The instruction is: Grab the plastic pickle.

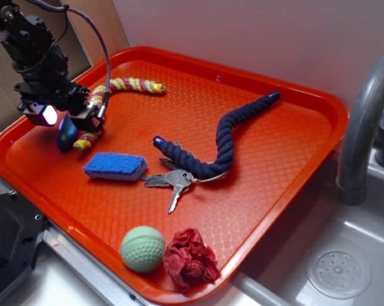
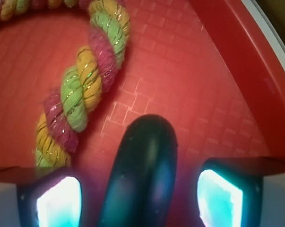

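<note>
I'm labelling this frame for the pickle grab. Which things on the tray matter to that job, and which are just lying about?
Belongs to the job:
plastic pickle, lying between the open fingers
gripper

Just lying about:
striped rope
navy rope
blue sponge
keys
green ball
red cloth
orange tray
</note>
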Robot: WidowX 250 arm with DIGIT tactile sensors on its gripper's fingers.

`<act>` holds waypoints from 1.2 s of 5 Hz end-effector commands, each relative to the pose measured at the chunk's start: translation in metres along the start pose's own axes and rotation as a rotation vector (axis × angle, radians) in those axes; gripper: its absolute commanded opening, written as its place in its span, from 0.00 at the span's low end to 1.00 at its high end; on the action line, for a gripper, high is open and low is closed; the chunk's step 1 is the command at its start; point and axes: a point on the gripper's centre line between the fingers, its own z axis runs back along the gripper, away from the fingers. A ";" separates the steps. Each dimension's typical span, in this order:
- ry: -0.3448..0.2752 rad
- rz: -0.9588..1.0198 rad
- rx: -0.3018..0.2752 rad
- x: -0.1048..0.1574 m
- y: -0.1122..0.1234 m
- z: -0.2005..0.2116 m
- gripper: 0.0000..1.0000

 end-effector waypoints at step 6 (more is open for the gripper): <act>0.075 0.036 0.067 0.000 0.002 -0.033 0.00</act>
